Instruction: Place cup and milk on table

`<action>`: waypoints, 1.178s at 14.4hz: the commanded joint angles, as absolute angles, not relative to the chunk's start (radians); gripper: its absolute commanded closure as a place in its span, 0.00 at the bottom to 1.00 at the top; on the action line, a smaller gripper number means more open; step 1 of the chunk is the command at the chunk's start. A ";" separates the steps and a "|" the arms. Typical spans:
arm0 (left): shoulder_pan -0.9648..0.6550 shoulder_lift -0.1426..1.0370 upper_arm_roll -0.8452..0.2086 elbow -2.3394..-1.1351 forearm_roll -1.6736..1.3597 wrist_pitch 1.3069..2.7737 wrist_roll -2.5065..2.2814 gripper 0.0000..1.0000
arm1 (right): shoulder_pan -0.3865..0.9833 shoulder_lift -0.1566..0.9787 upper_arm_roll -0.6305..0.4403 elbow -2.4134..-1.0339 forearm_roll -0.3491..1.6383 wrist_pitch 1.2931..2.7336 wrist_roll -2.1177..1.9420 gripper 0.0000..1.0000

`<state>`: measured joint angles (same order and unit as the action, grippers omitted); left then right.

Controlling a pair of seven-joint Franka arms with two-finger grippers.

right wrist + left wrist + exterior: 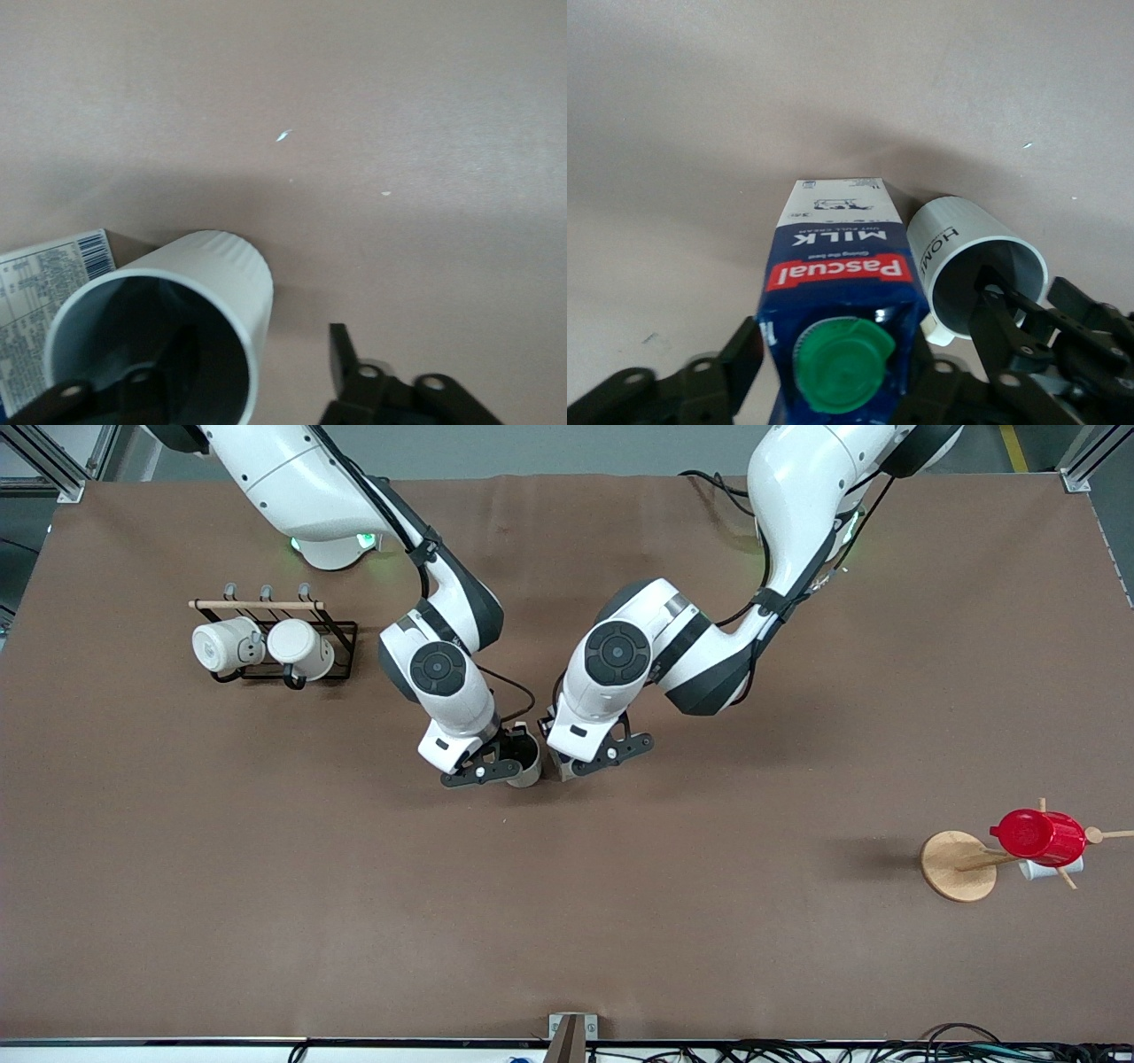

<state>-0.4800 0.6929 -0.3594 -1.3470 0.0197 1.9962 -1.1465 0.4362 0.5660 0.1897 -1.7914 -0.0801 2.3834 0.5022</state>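
Observation:
The cream cup (pixel 530 767) stands on the brown table (pixel 709 921) near its middle, beside the dark-blue milk (pixel 562 767), which stands on the side toward the left arm's end. My right gripper (pixel 507 767) is open, with one finger inside the cup (pixel 221 266) and the other outside, clear of its wall. My left gripper (pixel 582 763) is open around the milk (pixel 837 257), with the green cap facing up. The left wrist view also shows the cup (pixel 957 235), and the right wrist view the milk's printed side (pixel 44 283).
A black wire rack (pixel 341 646) with two white mugs stands toward the right arm's end. A wooden peg stand (pixel 957 865) with a red cup (pixel 1036 837) stands toward the left arm's end, nearer to the front camera.

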 commanded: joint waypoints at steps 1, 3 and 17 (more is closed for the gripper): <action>-0.479 0.671 -0.347 -1.319 0.032 1.985 -1.155 0.00 | 0.394 0.540 0.198 -1.784 -0.104 2.343 0.512 0.00; -0.434 0.606 -0.338 -1.319 0.034 1.976 -1.138 0.00 | 0.365 0.494 0.199 -1.782 -0.100 2.295 0.512 0.00; 0.125 0.056 -0.347 -1.465 0.097 1.591 -0.223 0.00 | 0.015 -0.049 0.008 -1.773 -0.087 1.894 0.312 0.00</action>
<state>0.0660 0.1725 -0.3396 -1.3437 0.1614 1.5868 -0.2862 0.0245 0.0248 0.0488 -1.7388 -0.0810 1.9478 0.4225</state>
